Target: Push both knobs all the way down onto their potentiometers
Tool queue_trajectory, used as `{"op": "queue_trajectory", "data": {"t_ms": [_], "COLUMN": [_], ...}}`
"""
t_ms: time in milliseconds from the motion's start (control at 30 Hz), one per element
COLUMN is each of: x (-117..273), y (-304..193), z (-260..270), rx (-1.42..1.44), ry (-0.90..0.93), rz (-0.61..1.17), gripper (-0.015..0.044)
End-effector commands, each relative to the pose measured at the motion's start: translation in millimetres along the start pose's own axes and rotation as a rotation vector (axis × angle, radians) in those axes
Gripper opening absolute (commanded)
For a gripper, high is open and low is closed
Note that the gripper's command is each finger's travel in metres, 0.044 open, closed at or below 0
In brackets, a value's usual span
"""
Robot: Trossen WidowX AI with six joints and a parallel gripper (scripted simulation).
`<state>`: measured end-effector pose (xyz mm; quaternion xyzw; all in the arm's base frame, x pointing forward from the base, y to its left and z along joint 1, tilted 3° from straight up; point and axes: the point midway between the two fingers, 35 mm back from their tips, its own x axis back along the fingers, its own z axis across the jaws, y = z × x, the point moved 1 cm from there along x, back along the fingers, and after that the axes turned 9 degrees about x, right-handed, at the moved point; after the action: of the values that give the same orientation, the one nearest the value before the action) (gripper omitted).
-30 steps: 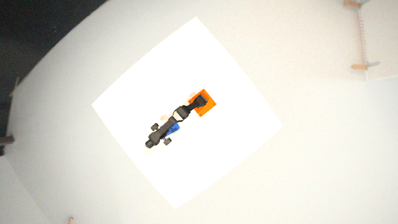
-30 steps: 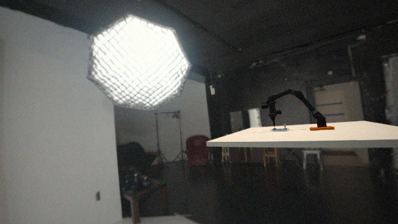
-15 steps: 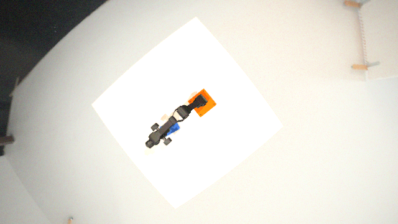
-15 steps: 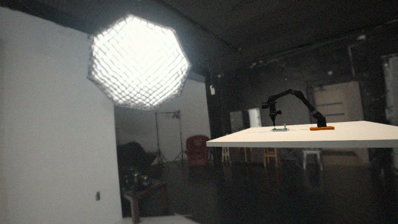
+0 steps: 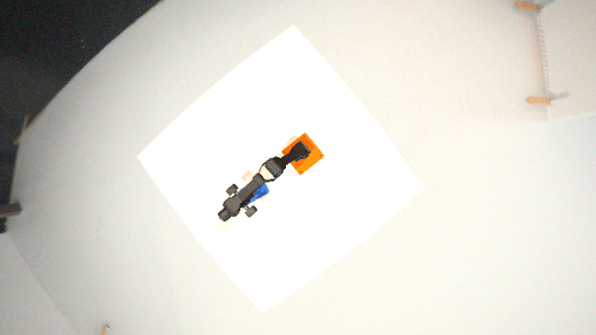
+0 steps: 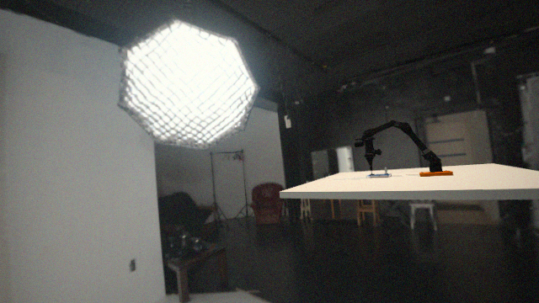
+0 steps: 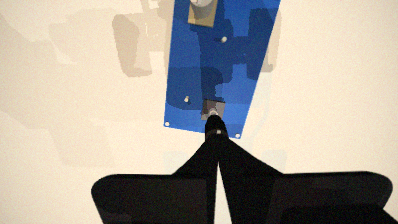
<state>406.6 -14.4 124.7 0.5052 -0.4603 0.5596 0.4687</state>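
The blue circuit board [image 5: 262,192] [image 6: 382,175] [image 7: 235,112] stands on the table, partly under the arm. My gripper [image 6: 371,172] [image 7: 216,139] is shut, with nothing seen between its fingers. Its tips are over the near potentiometer [image 7: 220,106] in the wrist view; they hide most of that knob, and only a small pale bit shows in front of them. Whether the tips touch it or how low it sits I cannot tell. The other knob [image 7: 202,2] [image 6: 386,169], pale grey, stands up on a tan potentiometer [image 7: 202,18], cut by the top edge of the wrist view.
Two small pale pegs [image 7: 224,39] [image 7: 186,99] stand up from the board between and beside the potentiometers. Pale screws [image 7: 167,124] [image 7: 237,135] mark its near corners. The arm's orange base [image 5: 313,160] [image 6: 436,173] is on the white table [image 5: 335,223] [image 6: 337,187], beyond the board.
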Motion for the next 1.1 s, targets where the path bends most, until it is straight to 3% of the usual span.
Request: {"op": "queue_trajectory", "data": {"t_ms": [0,1067], "x": [-12,-25], "y": [-2,-2], "z": [0,0], "rx": [0.003,0.001], "ry": [-0.003,-0.003], "rz": [-0.009,-0.009], "gripper": [0.0,0.0]}}
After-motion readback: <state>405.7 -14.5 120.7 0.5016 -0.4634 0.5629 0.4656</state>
